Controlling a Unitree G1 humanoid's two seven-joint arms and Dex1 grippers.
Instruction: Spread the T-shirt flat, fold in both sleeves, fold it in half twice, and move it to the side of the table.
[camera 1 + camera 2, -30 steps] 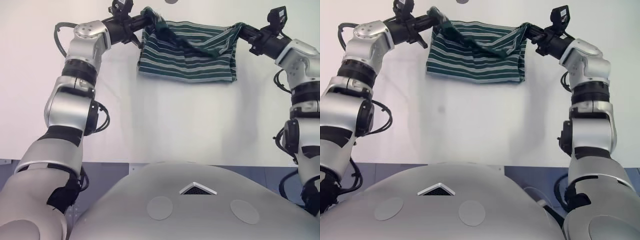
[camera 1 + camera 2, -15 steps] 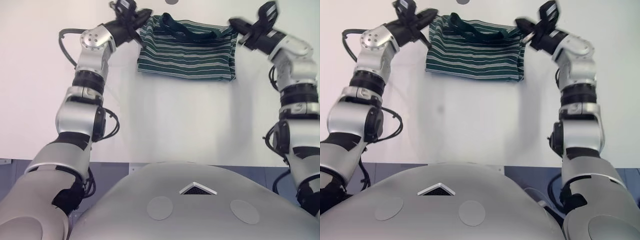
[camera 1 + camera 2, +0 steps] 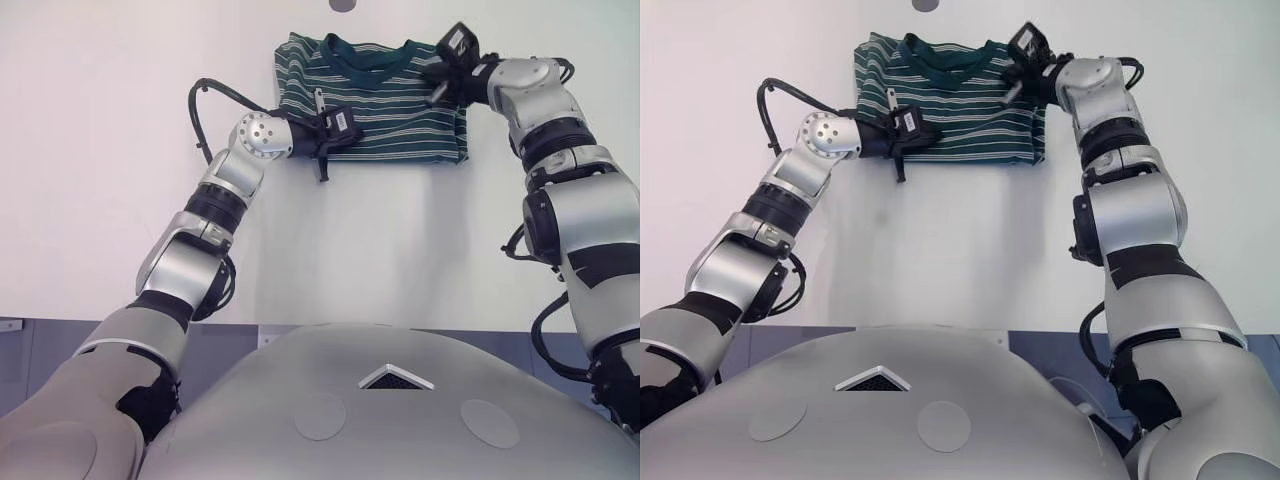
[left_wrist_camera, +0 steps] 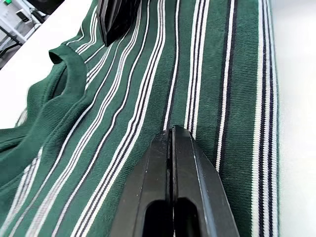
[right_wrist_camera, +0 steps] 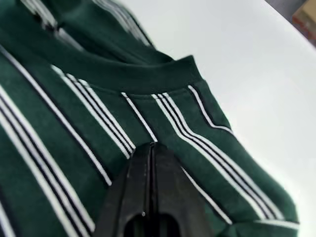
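Item: dark green T-shirt with white and navy stripes (image 3: 370, 90), lying as a compact rectangle at the far middle of the white table (image 3: 120, 200), collar on the far side. Left gripper (image 4: 173, 133) was poised over its near left portion, fingers pressed together with no cloth between; right gripper (image 5: 152, 148) was over the far right corner by the collar, likewise closed and empty. Step, as judged: a fold just laid, folding unfinished. The next move probably called for opening both grippers and pinching one edge for the following half fold. Undetermined: number of layers, sleeves' position beneath, and whether either gripper touched the cloth.
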